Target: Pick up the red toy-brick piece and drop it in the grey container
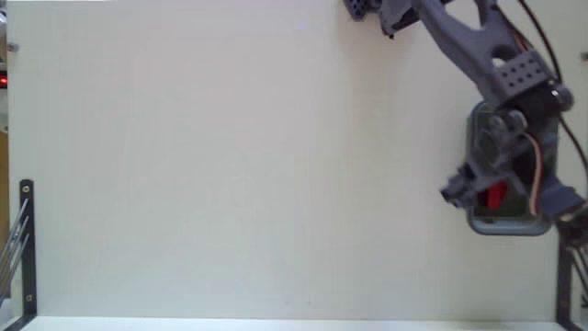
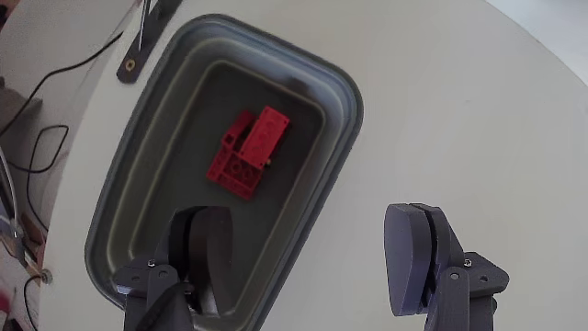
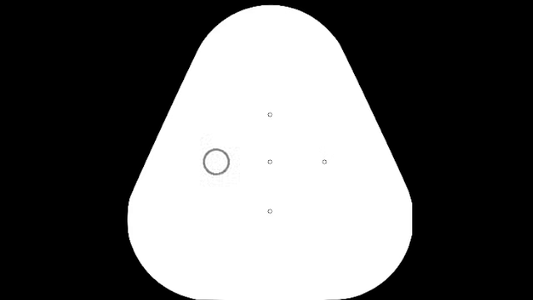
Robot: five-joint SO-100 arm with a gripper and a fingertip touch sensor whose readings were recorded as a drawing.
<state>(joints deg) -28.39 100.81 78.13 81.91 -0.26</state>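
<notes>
Hovering released, the gripper [image 2: 308,267] hangs with the red toy-brick piece [image 2: 246,154] below in the grey container [image 2: 342,110]; a careless retreat might clip the rim.

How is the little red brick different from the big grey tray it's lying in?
The small bright red plastic toy-brick piece is far smaller than the dark grey rectangular plastic tray. The brick is bright red; the tray is dull grey with a greenish inside. The brick has a stepped, blocky shape with dark gaps; the tray is smooth with rounded corners and a thick rim. Both look plastic.
</notes>
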